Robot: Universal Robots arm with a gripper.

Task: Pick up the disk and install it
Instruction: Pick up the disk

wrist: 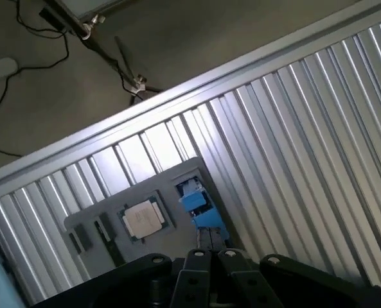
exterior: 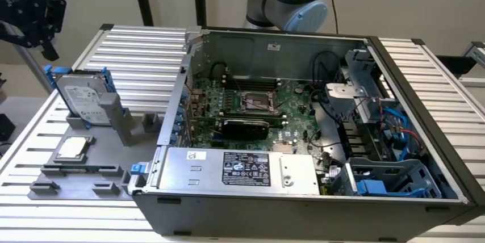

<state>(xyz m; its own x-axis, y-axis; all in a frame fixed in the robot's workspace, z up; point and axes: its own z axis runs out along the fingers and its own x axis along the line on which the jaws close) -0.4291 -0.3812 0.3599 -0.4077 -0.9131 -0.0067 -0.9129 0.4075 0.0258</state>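
Disk not yet picked up; the job has barely started.
The one disk [exterior: 79,98] stands on edge in its grey holder [exterior: 113,119] at the left of the exterior view, on the ribbed worktop [exterior: 144,50], outside the one open computer case [exterior: 303,209]. The single tool [exterior: 34,21] hangs at the upper left, above the disk and apart from it, with nothing in its hold; it is closed. One small square chip [exterior: 72,147] lies below the disk. Both picking up and installing remain to be done.
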